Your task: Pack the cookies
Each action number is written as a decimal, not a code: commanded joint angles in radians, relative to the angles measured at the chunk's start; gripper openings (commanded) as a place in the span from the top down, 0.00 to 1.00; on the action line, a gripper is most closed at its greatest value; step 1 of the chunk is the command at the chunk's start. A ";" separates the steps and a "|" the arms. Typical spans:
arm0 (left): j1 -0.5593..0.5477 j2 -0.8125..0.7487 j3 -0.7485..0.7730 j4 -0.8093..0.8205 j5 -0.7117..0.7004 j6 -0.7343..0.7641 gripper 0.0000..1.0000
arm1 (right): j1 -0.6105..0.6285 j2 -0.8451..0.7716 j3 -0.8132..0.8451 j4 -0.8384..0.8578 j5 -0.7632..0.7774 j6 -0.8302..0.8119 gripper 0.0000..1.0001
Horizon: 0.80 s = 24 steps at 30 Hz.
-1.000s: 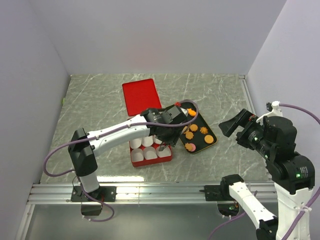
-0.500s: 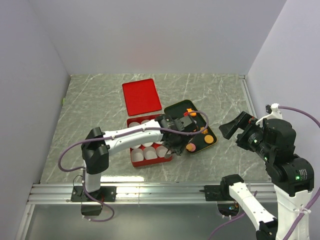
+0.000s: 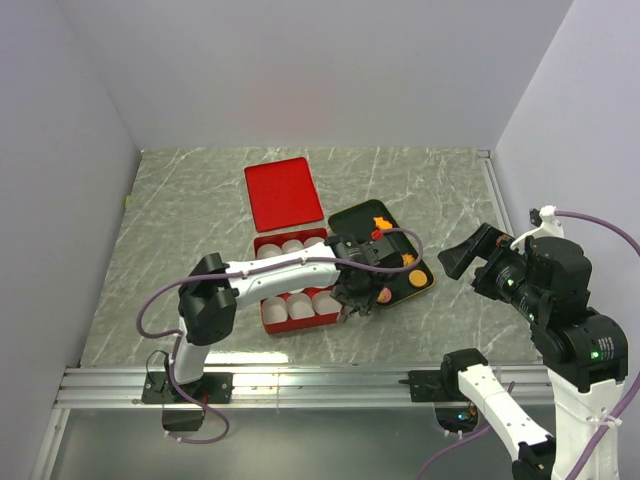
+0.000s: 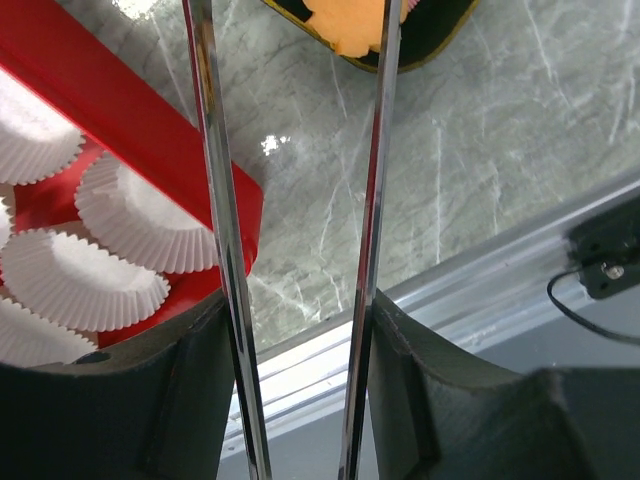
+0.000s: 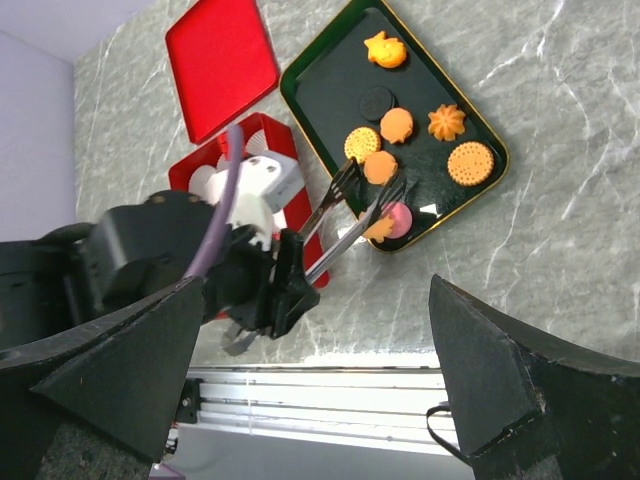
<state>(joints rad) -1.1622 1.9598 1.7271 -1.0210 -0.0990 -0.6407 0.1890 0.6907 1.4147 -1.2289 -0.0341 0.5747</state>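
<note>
The cookies lie on a black gold-rimmed tray (image 5: 320,90): several orange ones (image 5: 470,162), a pink one (image 5: 400,215) and an irregular orange one. My left gripper (image 3: 352,278) (image 4: 300,320) is half open and closing on a pair of metal tongs (image 5: 350,225). The tong arms reach over the tray's near corner. In the left wrist view an orange cookie (image 4: 350,25) shows between the two arms. My right gripper (image 3: 470,250) (image 5: 315,290) hangs open above the table's right side, holding nothing.
A red box (image 3: 300,318) of white paper cups (image 4: 85,280) sits just left of the tray. Its red lid (image 3: 283,192) lies flat behind it. The table's metal rail (image 3: 300,385) runs along the near edge.
My left arm has swung the tongs right and toward the near edge, from over the box to the tray's near corner. The right arm has barely moved.
</note>
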 commanded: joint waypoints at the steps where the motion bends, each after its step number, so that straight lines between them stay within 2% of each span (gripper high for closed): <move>1: -0.007 0.027 0.071 -0.027 -0.004 -0.025 0.47 | -0.005 0.015 0.026 0.006 0.003 -0.021 0.00; 9: -0.007 0.076 0.118 -0.048 -0.002 -0.028 0.50 | 0.003 0.010 0.023 0.005 0.019 -0.026 0.00; 15: -0.007 0.083 0.123 -0.059 -0.007 -0.024 0.58 | 0.004 0.015 0.017 0.014 0.020 -0.024 0.00; 19: -0.007 0.074 0.124 -0.059 -0.008 -0.022 0.67 | 0.006 0.013 0.007 0.019 0.017 -0.022 0.00; 24: -0.001 0.041 0.204 -0.106 -0.040 -0.033 0.69 | 0.006 0.017 0.006 0.019 0.017 -0.026 0.00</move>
<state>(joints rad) -1.1618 2.0418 1.8366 -1.0916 -0.1059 -0.6525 0.1902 0.6914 1.4147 -1.2278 -0.0296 0.5663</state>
